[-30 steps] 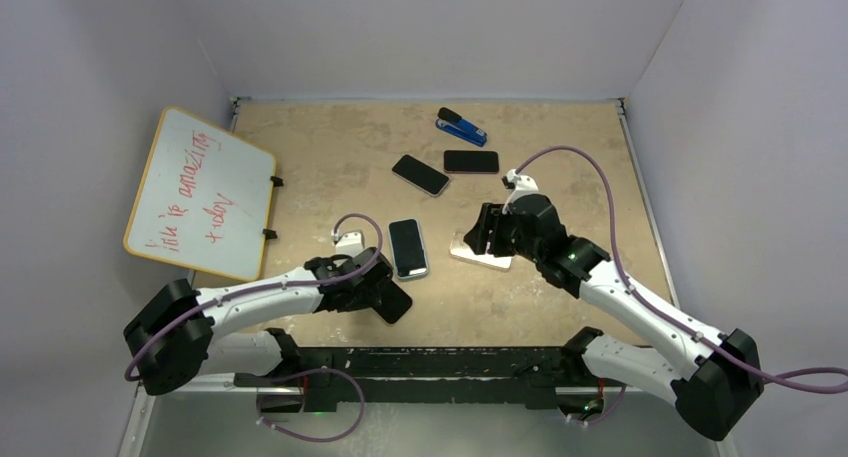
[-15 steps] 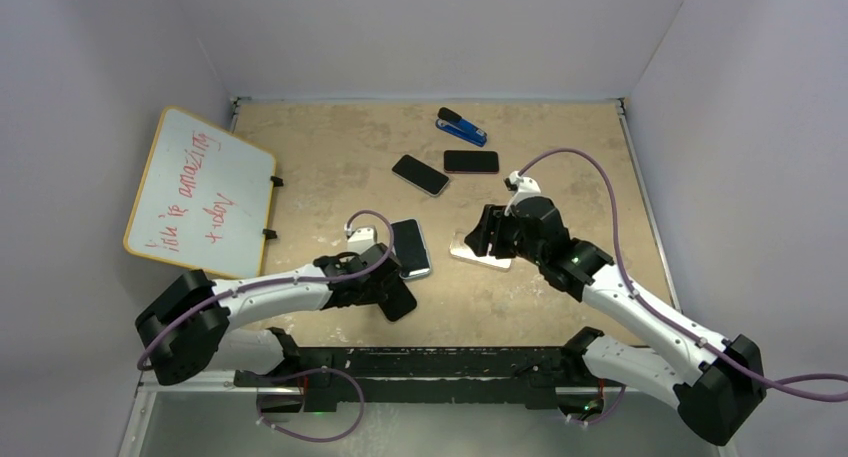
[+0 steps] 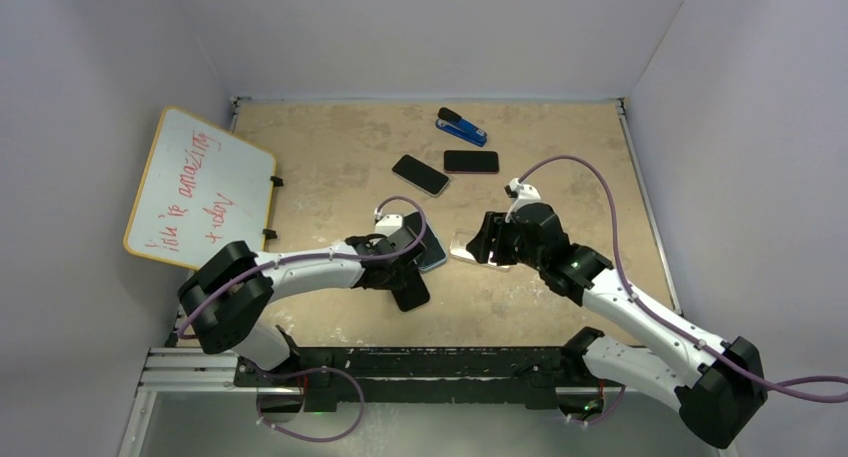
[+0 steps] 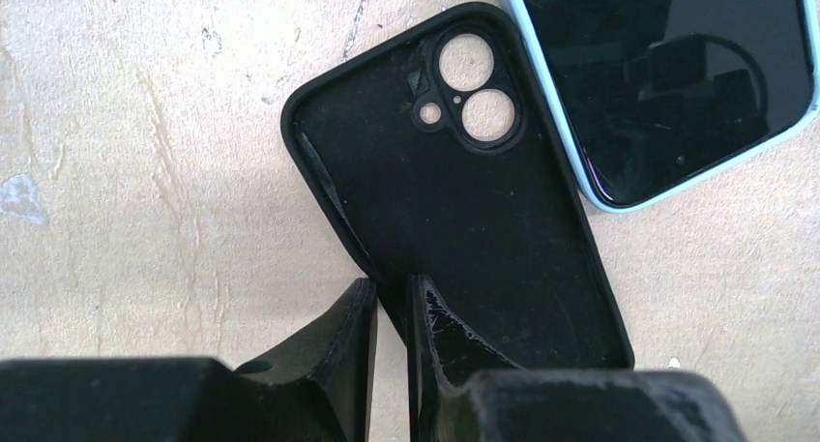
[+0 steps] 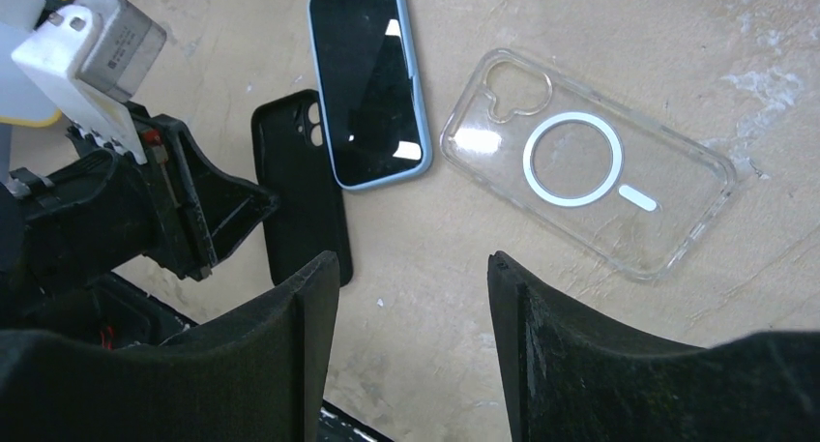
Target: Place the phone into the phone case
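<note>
The top external camera sits high above and behind the arm bases [image 3: 420, 365]. It faces forward and down over the whole table [image 3: 330, 167], from far enough back to take in both arms. The left wrist camera looks almost straight down from very close, past the left gripper [image 4: 389, 292]. Its frame is filled by the black case [image 4: 464, 220] and one end of the phone [image 4: 667, 65]. The right wrist camera looks from higher, past the right gripper [image 5: 411, 268]. Its wider view shares those two things and adds the clear case [image 5: 580, 162]. From overhead, that shared patch seems largely hidden beneath the left arm [image 3: 300, 269].
</note>
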Robot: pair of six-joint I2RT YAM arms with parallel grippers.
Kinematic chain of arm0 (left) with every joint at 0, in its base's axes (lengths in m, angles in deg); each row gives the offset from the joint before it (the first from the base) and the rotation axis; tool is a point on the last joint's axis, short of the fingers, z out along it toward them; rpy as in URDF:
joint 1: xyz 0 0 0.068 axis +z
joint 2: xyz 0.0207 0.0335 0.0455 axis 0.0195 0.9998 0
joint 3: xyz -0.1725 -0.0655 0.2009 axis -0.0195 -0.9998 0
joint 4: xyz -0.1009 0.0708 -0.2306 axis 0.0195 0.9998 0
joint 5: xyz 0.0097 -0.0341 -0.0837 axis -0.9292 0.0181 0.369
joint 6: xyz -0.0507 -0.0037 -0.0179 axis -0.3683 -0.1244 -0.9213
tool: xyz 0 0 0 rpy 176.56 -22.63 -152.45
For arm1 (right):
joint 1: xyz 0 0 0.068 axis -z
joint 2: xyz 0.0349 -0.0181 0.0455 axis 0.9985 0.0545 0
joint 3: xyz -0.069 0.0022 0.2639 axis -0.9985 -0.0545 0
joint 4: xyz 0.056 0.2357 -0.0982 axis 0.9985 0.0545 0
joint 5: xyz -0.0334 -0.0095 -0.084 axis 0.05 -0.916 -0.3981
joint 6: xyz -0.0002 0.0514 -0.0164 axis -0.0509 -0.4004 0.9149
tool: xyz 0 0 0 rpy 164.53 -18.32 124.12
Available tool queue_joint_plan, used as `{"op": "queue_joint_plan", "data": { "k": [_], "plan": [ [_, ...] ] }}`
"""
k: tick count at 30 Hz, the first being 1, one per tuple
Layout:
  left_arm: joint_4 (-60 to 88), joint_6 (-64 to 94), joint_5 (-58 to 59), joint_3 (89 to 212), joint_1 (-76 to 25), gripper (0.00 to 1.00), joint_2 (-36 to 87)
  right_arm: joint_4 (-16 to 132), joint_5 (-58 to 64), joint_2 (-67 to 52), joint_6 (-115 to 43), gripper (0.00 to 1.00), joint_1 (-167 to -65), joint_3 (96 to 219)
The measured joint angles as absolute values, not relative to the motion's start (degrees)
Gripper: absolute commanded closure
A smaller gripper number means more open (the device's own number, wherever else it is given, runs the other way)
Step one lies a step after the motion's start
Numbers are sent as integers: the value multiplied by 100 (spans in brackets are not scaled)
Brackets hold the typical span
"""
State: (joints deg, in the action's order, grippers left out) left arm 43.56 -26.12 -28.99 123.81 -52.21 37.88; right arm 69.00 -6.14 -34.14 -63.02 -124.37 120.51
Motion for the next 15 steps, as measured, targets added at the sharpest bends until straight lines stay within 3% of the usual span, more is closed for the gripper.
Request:
{"op": "queue_joint_plan", "data": {
  "k": [12,15],
  "plan": [
    [4511,-2332,-2733,12311,-5266,100,3615,6894,-673,-3399,-6803,39,-12437,11852],
    [4679,-2314,-2693,12248,-5433,100,3493,6970,-721,-3235,-6997,38,-12437,11858]
  ]
}}
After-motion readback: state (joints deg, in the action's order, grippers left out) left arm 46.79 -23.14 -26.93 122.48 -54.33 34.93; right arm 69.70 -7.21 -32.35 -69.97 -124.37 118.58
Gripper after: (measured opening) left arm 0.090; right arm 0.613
